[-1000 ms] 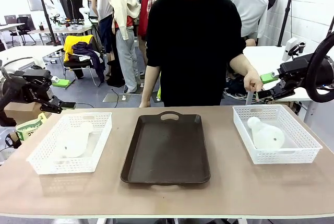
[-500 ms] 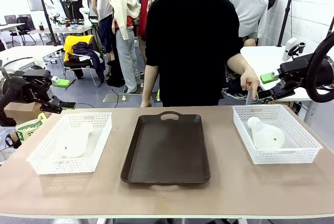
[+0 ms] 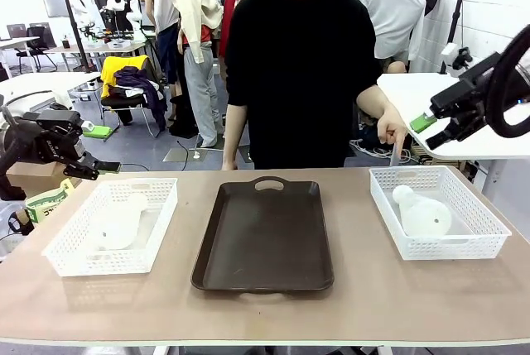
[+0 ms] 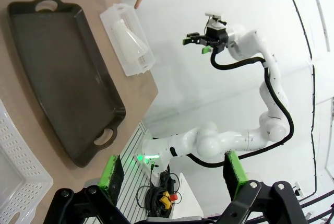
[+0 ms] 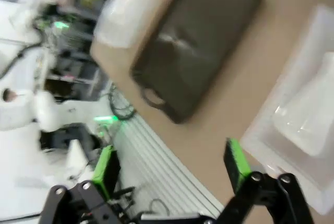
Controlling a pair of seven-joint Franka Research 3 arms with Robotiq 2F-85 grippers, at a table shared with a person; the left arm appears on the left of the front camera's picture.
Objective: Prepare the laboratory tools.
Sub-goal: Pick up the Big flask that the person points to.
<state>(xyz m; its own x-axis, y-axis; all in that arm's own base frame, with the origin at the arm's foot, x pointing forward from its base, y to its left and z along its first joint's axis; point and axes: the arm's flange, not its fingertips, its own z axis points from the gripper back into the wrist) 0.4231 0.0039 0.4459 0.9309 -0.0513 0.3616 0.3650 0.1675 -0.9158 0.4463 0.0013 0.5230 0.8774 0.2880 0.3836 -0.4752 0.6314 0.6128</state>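
Note:
One frosted-white conical flask [image 3: 118, 223] lies on its side in the left mesh basket [image 3: 162, 224]. A second flask [image 3: 423, 213] lies in the right basket [image 3: 490, 224], also seen as a flask [image 4: 130, 38] [image 5: 309, 117] in both wrist views. My left gripper [image 3: 101, 150] [image 4: 172, 174] hangs open off the table's left end, beside the left basket. My right gripper [image 3: 429, 131] [image 5: 171, 164] is open too, raised above and behind the right basket, holding nothing. The person's hand [image 3: 390, 133] points a finger down at the right basket's far left corner.
A dark brown tray [image 3: 263, 235] lies bare in the middle of the table [image 3: 273, 309], between the two baskets. The person stands at the far edge behind the tray. The right wrist view is blurred by motion.
My right arm has swung a little to the right, away from the basket's far edge. The person's pointing hand shifted slightly. My left arm has not moved.

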